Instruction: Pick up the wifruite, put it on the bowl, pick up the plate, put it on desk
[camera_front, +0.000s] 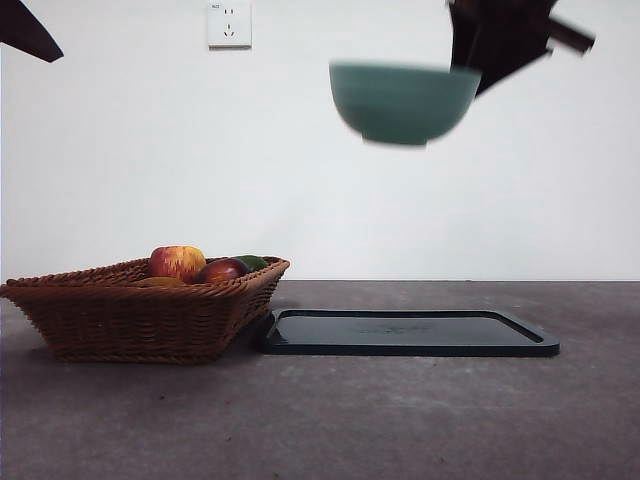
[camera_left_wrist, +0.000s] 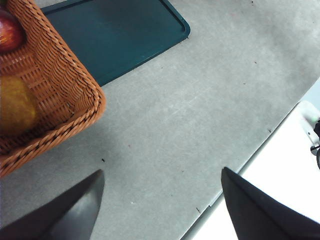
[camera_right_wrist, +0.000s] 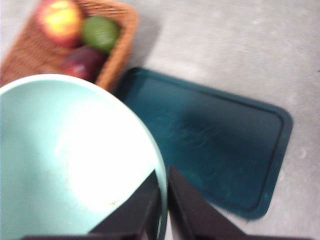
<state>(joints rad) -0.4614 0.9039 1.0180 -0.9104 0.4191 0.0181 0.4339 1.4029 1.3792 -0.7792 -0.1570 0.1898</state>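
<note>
Two claws were on record. One, the right claw (camera_right_wrist: 164, 200), was pinched on the rim of the teal bowl (camera_front: 404, 101), one jaw inside the wall and one outside, as the right wrist view showed. In the front view this claw (camera_front: 470, 70) entered dark from the upper right and held the bowl high in the air, well clear of the bench (camera_front: 400, 420) and above the black tray (camera_front: 408, 332). The bowl appeared blurred and roughly level. Its interior (camera_right_wrist: 65, 160) looked pale and held nothing visible.

The left claw (camera_left_wrist: 160, 200) hung over bare bench (camera_left_wrist: 200, 115) with its jaws spread wide and nothing between them. In the front view it showed only as a dark tip (camera_front: 25, 30) at the upper left corner.

A wicker basket (camera_front: 140, 315) sat on the bench just beside the tray's left end. In it lay a red-and-yellow apple (camera_front: 177, 262), a dark red fruit (camera_front: 221, 270), a green fruit (camera_front: 252, 262) and a dull yellowish-brown item (camera_front: 158, 282). The left wrist view showed the latter (camera_left_wrist: 15, 105) near the basket's corner; whether it was the wifruite could not be told with certainty.

The tray lay flat and bare. A wall socket (camera_front: 229, 23) was mounted on the white wall behind.
</note>
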